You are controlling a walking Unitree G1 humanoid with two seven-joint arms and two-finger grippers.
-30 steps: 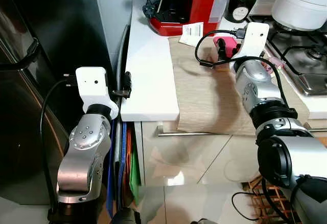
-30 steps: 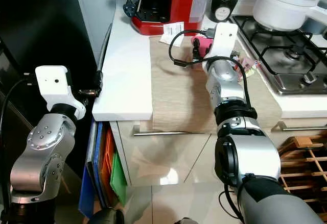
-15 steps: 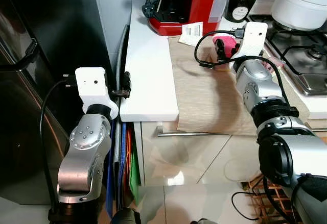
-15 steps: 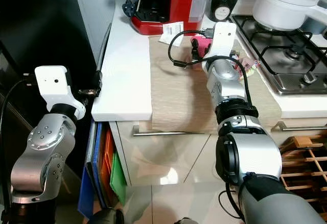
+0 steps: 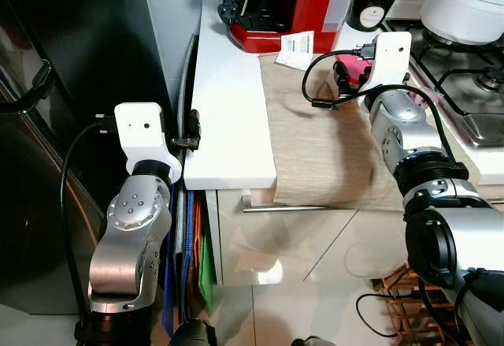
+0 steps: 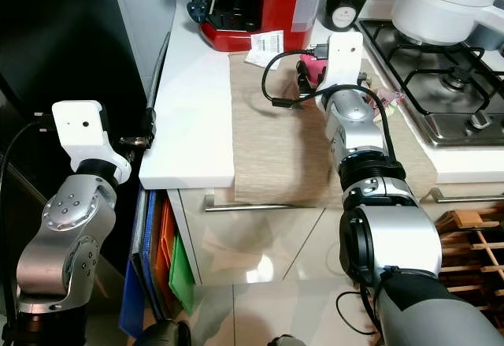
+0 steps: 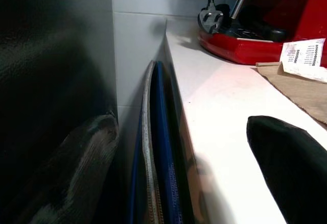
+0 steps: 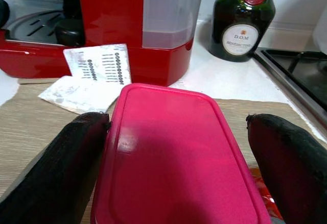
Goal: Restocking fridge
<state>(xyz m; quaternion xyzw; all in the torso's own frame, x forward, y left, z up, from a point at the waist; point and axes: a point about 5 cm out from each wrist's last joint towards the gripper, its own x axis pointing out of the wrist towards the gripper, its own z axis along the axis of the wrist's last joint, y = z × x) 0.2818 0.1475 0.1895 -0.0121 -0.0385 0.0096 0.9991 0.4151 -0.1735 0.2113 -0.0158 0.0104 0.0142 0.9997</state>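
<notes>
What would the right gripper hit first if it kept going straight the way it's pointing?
Most likely the pink container: the right gripper is open, one finger on either side of its lid. Beyond that stands the red coffee machine, though depth is hard to judge.

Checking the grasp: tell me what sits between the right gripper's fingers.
The pink lidded container lies between the right gripper's open fingers, seen in the right wrist view.

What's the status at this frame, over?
Right gripper open, fingers either side of the pink lidded container on the beige mat. Left gripper open, idle at the counter edge. Coffee machine and bottle stand behind the container.
</notes>
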